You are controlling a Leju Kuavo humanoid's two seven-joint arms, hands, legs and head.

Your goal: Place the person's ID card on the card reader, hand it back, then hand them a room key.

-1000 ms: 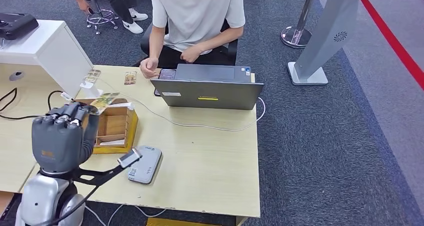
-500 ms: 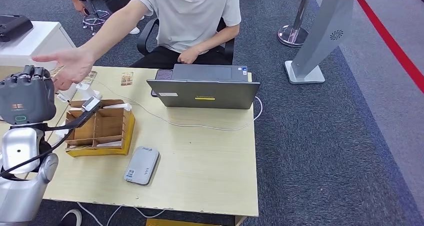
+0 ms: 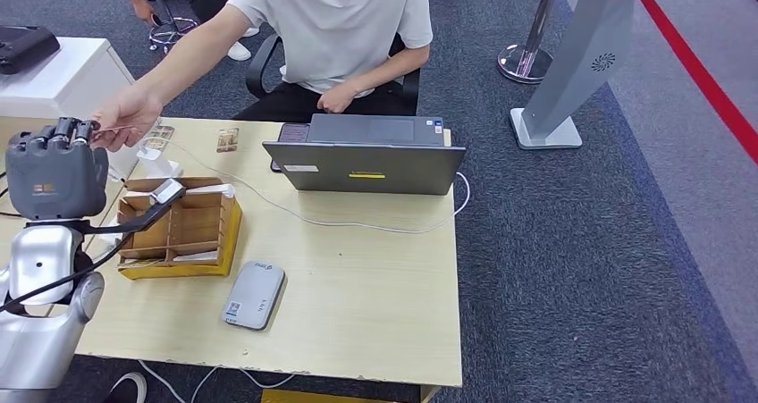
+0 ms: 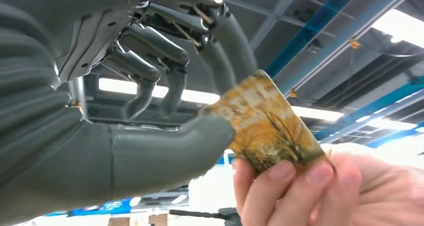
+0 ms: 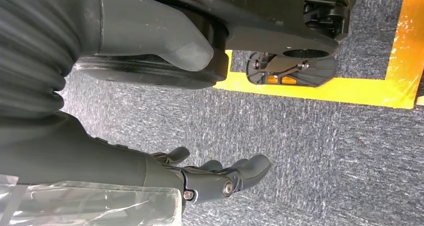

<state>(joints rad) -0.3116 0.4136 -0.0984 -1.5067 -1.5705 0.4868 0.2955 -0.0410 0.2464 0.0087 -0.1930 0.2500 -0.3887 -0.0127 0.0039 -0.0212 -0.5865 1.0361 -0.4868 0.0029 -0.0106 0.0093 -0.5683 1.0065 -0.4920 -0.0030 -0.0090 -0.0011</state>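
While the left hand (image 3: 55,172) is raised above the counter's (image 3: 357,278) left edge, it is letting go of a card (image 4: 262,126) between its thick grey thumb and its darker fingers (image 4: 170,50), as the left wrist view shows. The card is worn-looking, mottled gold and brown with streaks like feathers or grass, and carries pale blocky lettering too blurred to read; whether it is the ID card or a room key cannot be told. A person's hand (image 4: 295,193) grips the card's opposite end with thumb and fingertips, so both hands are on it at once. From the head view, that person's hand (image 3: 125,117) reaches across from the counter's far side on an outstretched arm and meets the robot's fingertips.

On the counter, the grey card reader (image 3: 254,294) lies flat near the near edge, with a small label on its top. Just beyond it, toward the left edge, stands a wooden organiser (image 3: 183,229) with divided compartments and a yellow base. A grey laptop (image 3: 366,157) sits at the far edge in front of the seated person, a white cable (image 3: 357,224) trailing across the counter from it.

The right hand (image 5: 220,178) hangs over grey carpet, its fingers apart and holding nothing.
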